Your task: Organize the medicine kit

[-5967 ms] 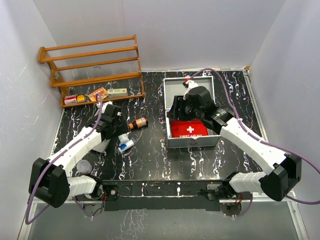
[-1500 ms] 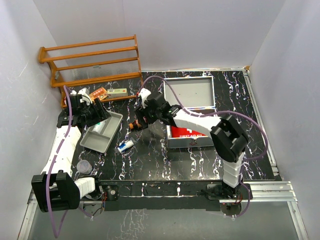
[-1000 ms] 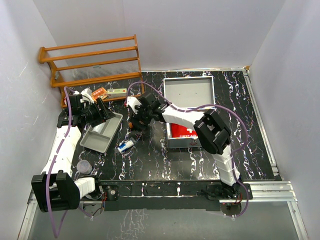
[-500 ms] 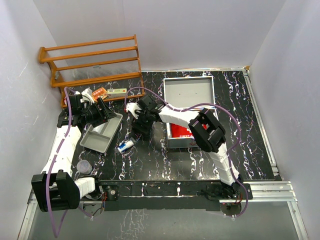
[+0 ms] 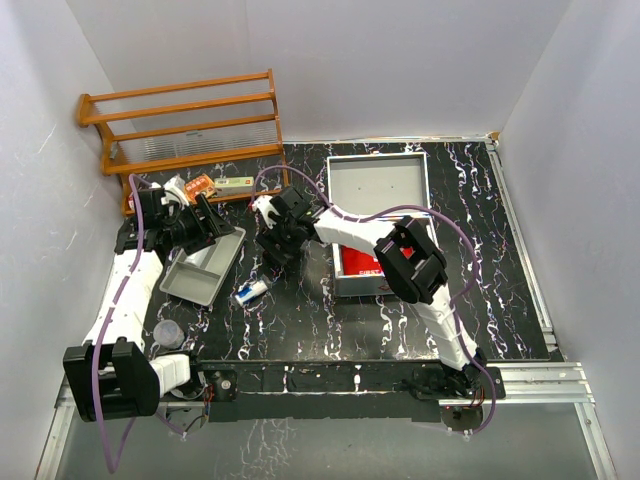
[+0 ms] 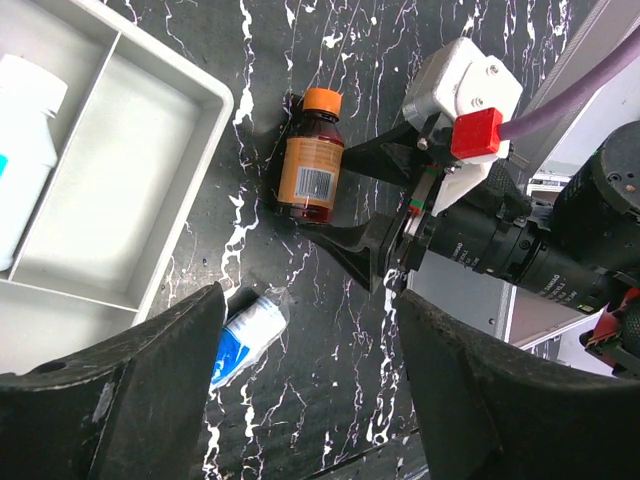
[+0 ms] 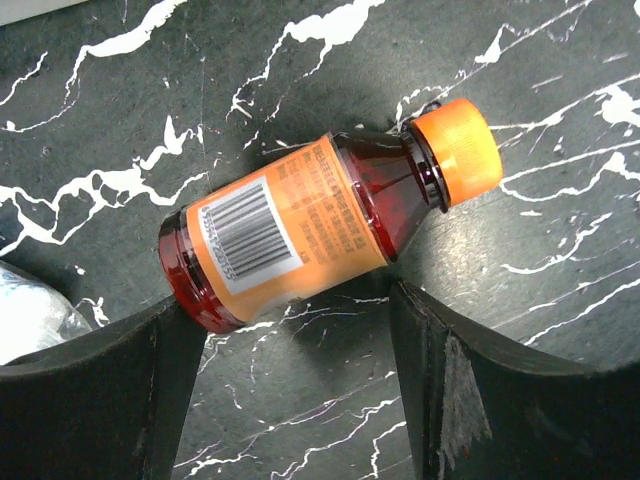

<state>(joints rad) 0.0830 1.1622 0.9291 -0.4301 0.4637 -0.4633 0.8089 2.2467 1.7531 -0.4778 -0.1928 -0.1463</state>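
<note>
From above, the large silver-grey rectangular metal medicine kit (image 5: 378,185) lies open at about 2 o'clock from the middle of the black white-veined table (image 5: 500,280). Its lid is folded back toward 12 o'clock, and a red first-aid pouch (image 5: 355,262) lies in its base. A slatted orange-brown wooden rack (image 5: 195,157) stands at 10 o'clock. The left gripper (image 5: 212,228) hangs over the 12 o'clock end of a shallow grey divided plastic tray (image 5: 195,275). The right gripper (image 5: 272,248) is low over the table at 9 o'clock of the kit. A small blue-and-white tube (image 5: 250,292) lies at 7 o'clock of it.

In the left wrist view, the left gripper (image 6: 310,400) has its jaws spread wide, with nothing between them. At 12 o'clock of it lies a dark red bottle with an orange label and orange cap (image 6: 308,165), cap toward 12 o'clock. The right gripper (image 6: 343,205) reaches in from 3 o'clock, its fingers splayed just beside the bottle. The tray (image 6: 130,180) at 10 o'clock holds a white capped bottle (image 6: 25,140). The tube (image 6: 245,330) lies at 7 o'clock of the dark red bottle, and a grey wall of the kit (image 6: 525,305) shows at 4 o'clock.

In the right wrist view, the right gripper (image 7: 295,390) is wide open and grips nothing. The bottle (image 7: 310,230) lies on its side at 12 o'clock of the fingertips, cap toward 2 o'clock, apart from both fingers. The tube (image 7: 25,310) shows at the 9 o'clock edge.
</note>
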